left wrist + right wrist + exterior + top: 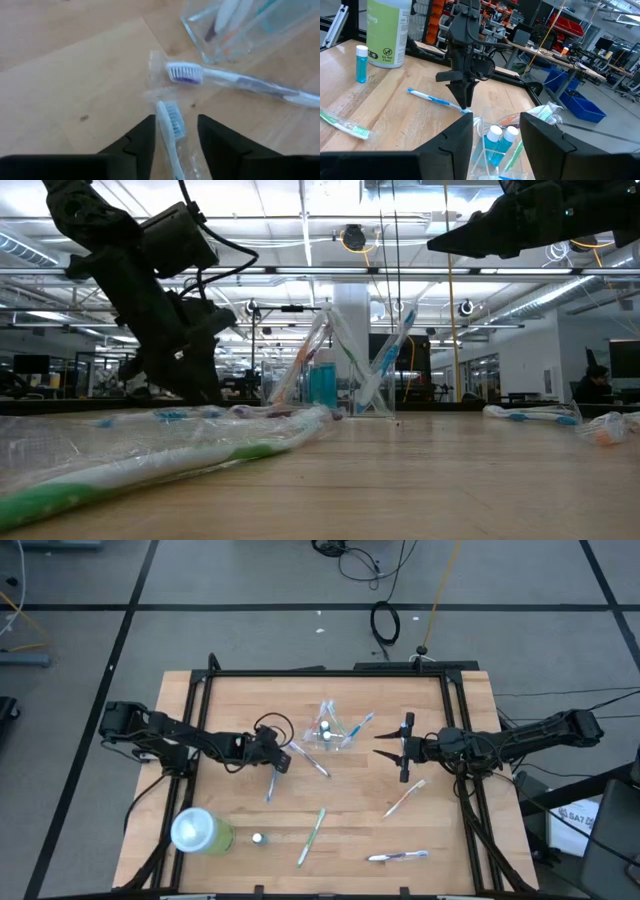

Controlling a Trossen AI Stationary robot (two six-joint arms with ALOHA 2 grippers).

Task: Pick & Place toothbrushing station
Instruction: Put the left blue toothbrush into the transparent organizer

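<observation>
Left claw point(283, 760) is down at the wooden desk point(240, 700), fingers spread, straddling the head end of a wrapped blue-and-white toothbrush point(171, 131); nothing pinched yet. The brush handle runs back between the fingers, long axis roughly in line with the claw's reach, so a straight close should catch it. The small clear plastic cup point(328, 732) sits just beyond the left claw, mid-desk between both arms. Right claw point(392, 752) hovers above the desk on the cup's other side, fingers spread, empty. The left arm is the nearer one to this brush. Count from the high view: about six loose toothbrushes on the desk, several more in the cup, two white-capped blue tubes point(499, 143) in the cup, one loose tube point(258, 837), one lime-green canister of wipes.
</observation>
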